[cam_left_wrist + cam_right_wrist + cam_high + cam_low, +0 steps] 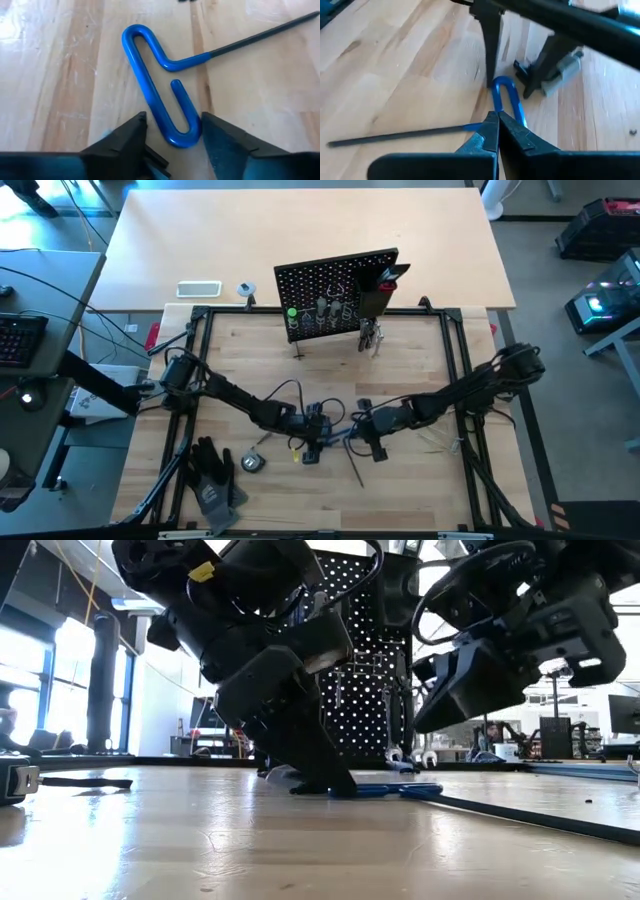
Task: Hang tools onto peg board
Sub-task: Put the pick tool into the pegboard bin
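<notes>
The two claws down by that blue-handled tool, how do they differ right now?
The left gripper has its fingers apart, straddling the looped end of the blue hex key; the right gripper is shut, fingertips together. The left one sits at the loop's end, while the right one sits where the blue handle joins the dark shaft. Both are low over the wooden table, meeting at the same tool.
</notes>
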Controlling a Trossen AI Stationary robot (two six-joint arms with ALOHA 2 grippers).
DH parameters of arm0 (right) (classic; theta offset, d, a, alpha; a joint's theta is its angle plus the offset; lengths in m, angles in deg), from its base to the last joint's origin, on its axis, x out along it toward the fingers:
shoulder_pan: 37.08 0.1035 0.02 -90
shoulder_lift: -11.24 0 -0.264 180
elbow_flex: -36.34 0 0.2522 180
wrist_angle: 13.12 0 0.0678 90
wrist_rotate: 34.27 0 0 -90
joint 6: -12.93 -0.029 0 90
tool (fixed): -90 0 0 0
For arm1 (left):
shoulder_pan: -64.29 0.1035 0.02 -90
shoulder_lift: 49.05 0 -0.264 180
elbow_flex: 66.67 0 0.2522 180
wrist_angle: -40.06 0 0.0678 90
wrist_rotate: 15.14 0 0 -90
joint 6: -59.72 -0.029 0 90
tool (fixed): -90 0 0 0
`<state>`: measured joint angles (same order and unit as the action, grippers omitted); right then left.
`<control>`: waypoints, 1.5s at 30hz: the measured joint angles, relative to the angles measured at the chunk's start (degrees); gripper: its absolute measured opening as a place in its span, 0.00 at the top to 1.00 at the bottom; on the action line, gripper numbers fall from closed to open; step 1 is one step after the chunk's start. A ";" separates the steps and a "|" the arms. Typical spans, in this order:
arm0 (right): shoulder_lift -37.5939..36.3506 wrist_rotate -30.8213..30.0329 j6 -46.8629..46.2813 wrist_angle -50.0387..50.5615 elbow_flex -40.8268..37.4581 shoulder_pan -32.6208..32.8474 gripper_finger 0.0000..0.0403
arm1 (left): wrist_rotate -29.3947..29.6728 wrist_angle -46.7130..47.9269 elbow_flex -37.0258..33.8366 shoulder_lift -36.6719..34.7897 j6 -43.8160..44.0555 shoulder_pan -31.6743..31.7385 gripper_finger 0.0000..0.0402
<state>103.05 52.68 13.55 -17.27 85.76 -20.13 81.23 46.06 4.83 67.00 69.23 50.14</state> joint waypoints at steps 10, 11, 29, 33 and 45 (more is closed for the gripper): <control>-1.49 0.20 -5.68 7.92 0.04 2.53 1.00 | 3.38 -1.79 0.07 1.37 -0.24 -0.65 0.82; -1.49 0.19 -6.69 9.14 0.04 2.85 1.00 | 3.86 -2.09 0.07 1.38 -0.45 -0.69 0.83; -1.49 -3.94 -10.60 14.18 0.04 4.81 1.00 | 3.55 -3.83 -0.26 -1.78 -7.06 -0.49 0.96; -1.49 -3.93 -9.63 13.84 0.04 4.81 0.96 | 4.17 -5.06 -0.26 -1.73 -7.17 -0.62 0.87; -0.51 -6.95 -8.28 14.03 0.07 4.85 0.71 | 4.26 -7.88 -0.20 -1.75 -6.49 -0.47 0.53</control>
<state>102.54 45.74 5.27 -3.24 85.83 -15.28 85.49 38.18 4.63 65.25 62.74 49.68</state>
